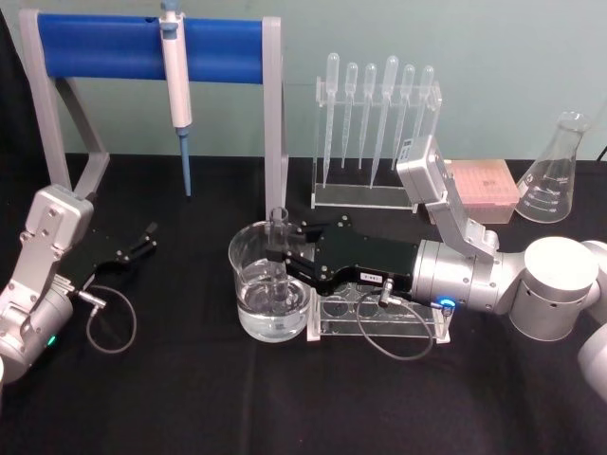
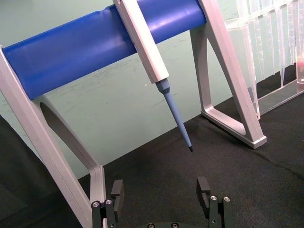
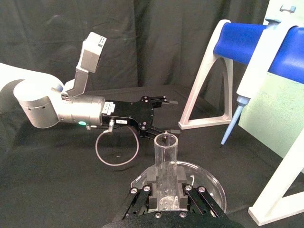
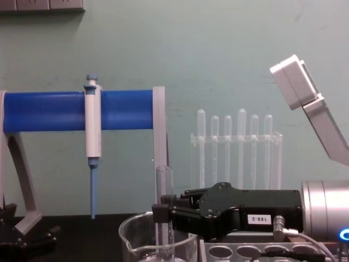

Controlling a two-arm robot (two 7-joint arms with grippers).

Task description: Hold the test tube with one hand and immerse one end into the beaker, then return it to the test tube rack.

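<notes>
Clock reference: 12 o'clock points away from the robot across the surface (image 1: 190, 398); 9 o'clock is its left.
Right pincer (image 1: 281, 254): reaches in level from 3 o'clock, above the test tube rack (image 1: 334, 309). Its fingers are clamped on the test tube from two opposite sides, a little below the open rim.
Test tube (image 1: 278, 232): upright, rim up, round end down inside the beaker. Its lower end appears to sit in the clear liquid (image 1: 254, 313).
Beaker (image 1: 239, 254): stands on the surface just beside the 9 o'clock end of the rack, part filled.
Left pincer (image 1: 142, 242): idle at 9 o'clock of the beaker, well apart from it, low over the surface. Its fingers are apart with nothing between them.
Handling: thin glass, so likely light, rigid and brittle. The wall is smooth, and the dipped end will be wet and slippery.
Hold point: the dry, straight upper wall below the rim, as now. Apply moderate force; too much may crack the glass, too little lets it slide.
Stage: judged as the immersion step; return to the rack is not yet done.
Next move: lift vertically until the round end clears the beaker rim, travel toward 3 o'clock, then lower into a rack hole.
Risk: striking the rim or a hole edge, or the tube tilting in the grip.
</notes>
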